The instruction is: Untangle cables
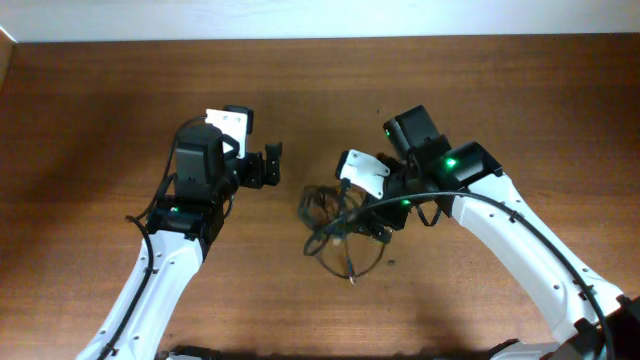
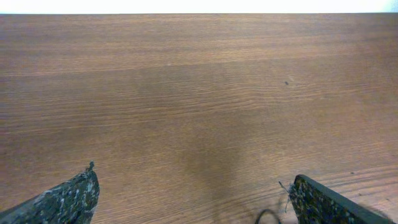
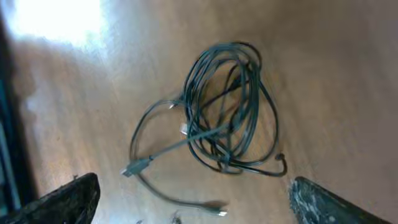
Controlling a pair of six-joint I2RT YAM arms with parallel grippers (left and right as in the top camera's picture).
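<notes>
The cables lie in a tangled clump of thin black loops in the middle of the table. In the right wrist view the cables sit just ahead of my fingers, with two plug ends trailing toward me. My right gripper hovers over the clump's right side, open and holding nothing. My left gripper is to the left of the clump and apart from it. It is open over bare wood, with only a small cable loop showing by its right finger.
The brown wooden table stretches back to a pale wall edge at the top. The thicker black arm cables run along both white arms toward the near edge.
</notes>
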